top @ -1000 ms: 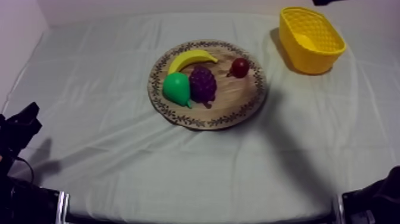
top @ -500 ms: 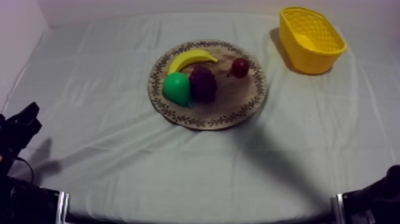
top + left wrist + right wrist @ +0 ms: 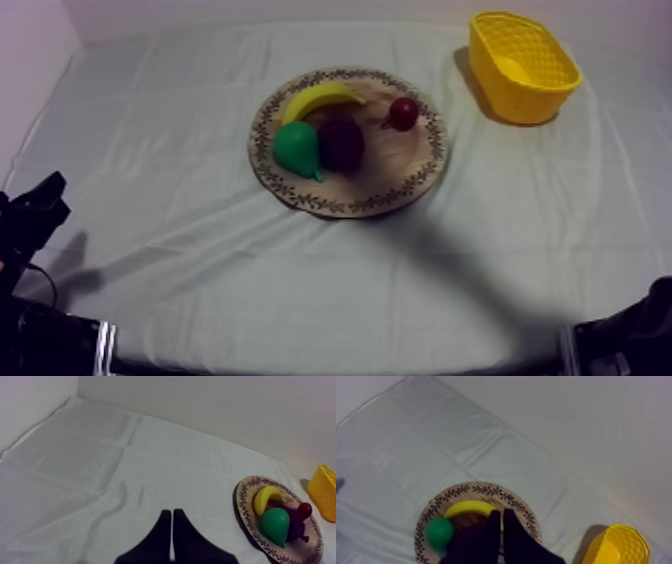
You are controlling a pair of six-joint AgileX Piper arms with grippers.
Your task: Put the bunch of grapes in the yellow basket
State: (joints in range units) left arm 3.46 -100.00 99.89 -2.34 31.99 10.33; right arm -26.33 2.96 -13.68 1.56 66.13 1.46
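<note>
The dark purple bunch of grapes (image 3: 342,142) lies on the round wooden board (image 3: 345,208) mid-table, touching a green pear (image 3: 297,148). The yellow basket (image 3: 505,95) stands at the far right. My right gripper (image 3: 502,513) hangs high over the board (image 3: 481,487), shut as a narrow wedge with nothing in it, and its fingers cover most of the grapes. My left gripper (image 3: 172,512) is shut on nothing, low over the cloth and left of the board (image 3: 240,501). The grapes (image 3: 295,523) sit there to the right of the pear (image 3: 275,525).
A banana (image 3: 320,98) and a small red fruit (image 3: 403,112) share the board. The left arm (image 3: 30,215) rests at the near left edge, and the right arm's base (image 3: 640,335) at the near right. The basket (image 3: 616,546) stands beyond the board's right side.
A shadow has spread over the board and the cloth in front of it, darkening the grapes. A black arm part at the top right edge has gone. The left arm has not moved.
</note>
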